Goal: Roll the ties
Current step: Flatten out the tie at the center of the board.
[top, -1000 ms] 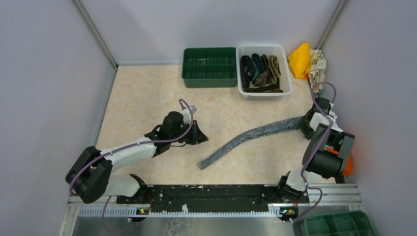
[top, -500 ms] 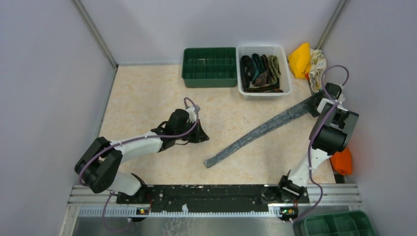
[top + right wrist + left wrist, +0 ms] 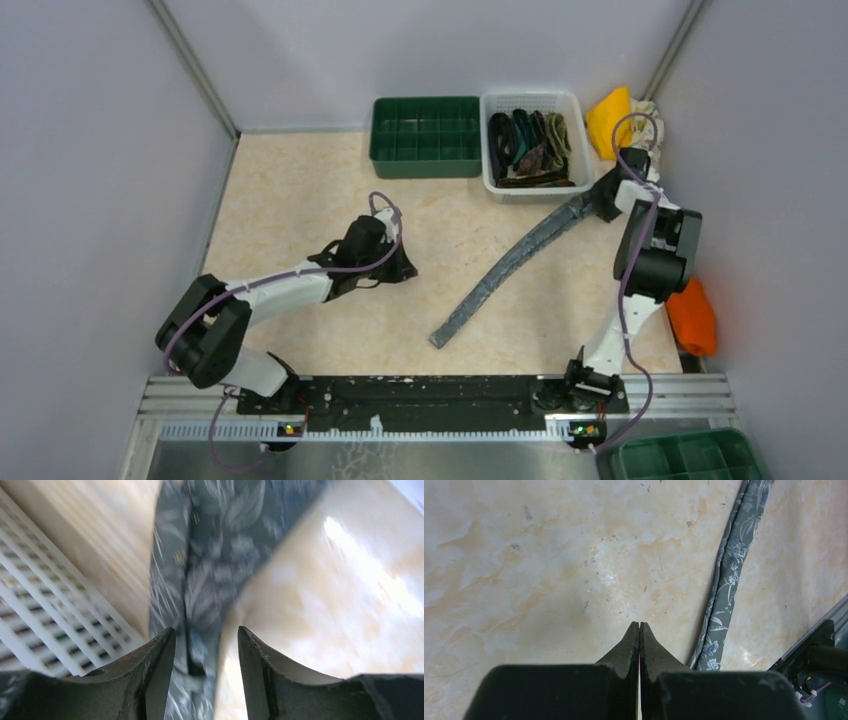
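Note:
A long grey tie (image 3: 510,262) with a fine flower pattern lies flat on the table, running from the near middle up to the far right. My right gripper (image 3: 603,195) is at its wide far end, beside the white basket. In the right wrist view the tie (image 3: 220,555) passes between the jaws of the right gripper (image 3: 206,635), which stand apart with a gap beside the cloth. My left gripper (image 3: 405,270) is shut and empty, low over the table left of the tie; in its wrist view (image 3: 639,625) the tie (image 3: 729,580) lies to the right.
A white basket (image 3: 530,96) holds several dark coiled ties (image 3: 530,145) at the back; its wall shows in the right wrist view (image 3: 45,605). A green compartment tray (image 3: 425,165) stands left of it. Yellow cloth (image 3: 608,120) and orange cloth (image 3: 692,315) lie at the right.
My right gripper has swung back and leftward toward the basket, dragging the tie's wide end with it; the tie now lies steeper. My left gripper has barely moved.

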`<state>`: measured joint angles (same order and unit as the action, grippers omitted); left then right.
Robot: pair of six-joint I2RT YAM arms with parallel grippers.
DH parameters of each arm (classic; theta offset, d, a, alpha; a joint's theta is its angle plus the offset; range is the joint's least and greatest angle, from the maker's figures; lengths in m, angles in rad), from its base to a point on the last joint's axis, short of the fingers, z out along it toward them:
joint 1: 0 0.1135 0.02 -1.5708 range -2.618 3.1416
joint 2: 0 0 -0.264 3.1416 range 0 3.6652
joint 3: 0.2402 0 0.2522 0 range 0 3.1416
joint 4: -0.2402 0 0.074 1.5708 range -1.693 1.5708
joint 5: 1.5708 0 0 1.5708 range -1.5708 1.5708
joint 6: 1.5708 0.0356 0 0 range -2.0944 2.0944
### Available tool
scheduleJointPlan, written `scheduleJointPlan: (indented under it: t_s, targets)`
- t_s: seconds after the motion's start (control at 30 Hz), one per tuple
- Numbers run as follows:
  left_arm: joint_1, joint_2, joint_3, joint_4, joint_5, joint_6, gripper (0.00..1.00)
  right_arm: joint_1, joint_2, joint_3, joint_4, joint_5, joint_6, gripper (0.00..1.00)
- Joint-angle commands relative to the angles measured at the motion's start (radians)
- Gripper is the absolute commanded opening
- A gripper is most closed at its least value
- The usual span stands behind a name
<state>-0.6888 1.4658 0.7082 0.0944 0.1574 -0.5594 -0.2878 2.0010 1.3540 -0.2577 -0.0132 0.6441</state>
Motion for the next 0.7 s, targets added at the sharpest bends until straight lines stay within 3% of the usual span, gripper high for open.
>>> scheduleJointPlan:
  t_s: [0.0,0.07,0.2,0.3,0.37,0.53,0.67]
  targets:
    - [0.006,-0.081,0.028,-0.073,-0.133,0.004,0.00,0.066,-0.290,-0.111,-0.072,0.154,-0.064,0.50]
    - [0.027,-0.136,0.030,-0.088,-0.187,-0.016,0.00,0.122,-0.427,-0.177,-0.083,0.211,-0.097,0.53]
    - [0.111,-0.240,0.022,-0.086,-0.162,-0.051,0.00,0.263,-0.679,-0.296,-0.125,0.345,-0.148,0.59]
    - [0.161,-0.283,0.024,-0.111,-0.130,-0.060,0.00,0.383,-0.805,-0.353,-0.146,0.315,-0.213,0.59]
    - [0.199,-0.303,0.010,-0.116,-0.114,-0.082,0.00,0.515,-0.849,-0.372,-0.177,0.301,-0.242,0.57]
    - [0.371,-0.306,-0.074,0.032,0.107,-0.222,0.00,0.881,-0.854,-0.395,-0.272,0.402,-0.268,0.56]
    - [0.468,-0.248,-0.096,0.069,0.218,-0.268,0.00,1.105,-0.820,-0.433,-0.280,0.412,-0.269,0.54]
